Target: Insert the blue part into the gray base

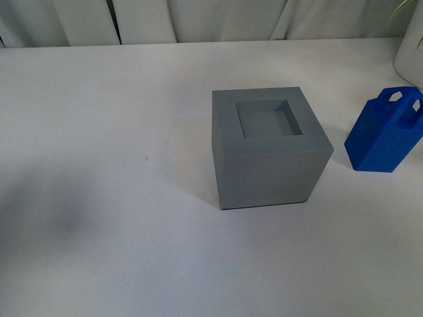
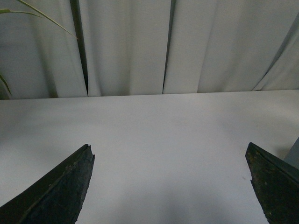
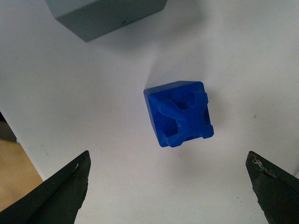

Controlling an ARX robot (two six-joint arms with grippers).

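Observation:
The gray base [image 1: 268, 148] stands on the white table near the middle, its square top pocket empty. The blue part [image 1: 386, 129] stands upright to its right, apart from it, handle loops up. Neither gripper shows in the front view. In the right wrist view my right gripper [image 3: 169, 161] is open, looking down from above on the blue part [image 3: 179, 113], which lies beyond the fingertips, with a corner of the gray base [image 3: 103, 14] further off. My left gripper [image 2: 169, 151] is open and empty over bare table; a sliver of the gray base [image 2: 294, 154] shows beside one finger.
White curtains [image 1: 198, 20] hang behind the table's far edge. A white pot [image 1: 411, 46] stands at the back right, close behind the blue part. A plant's leaves [image 2: 28, 14] show in the left wrist view. The table's edge and a tan floor [image 3: 14, 163] show in the right wrist view.

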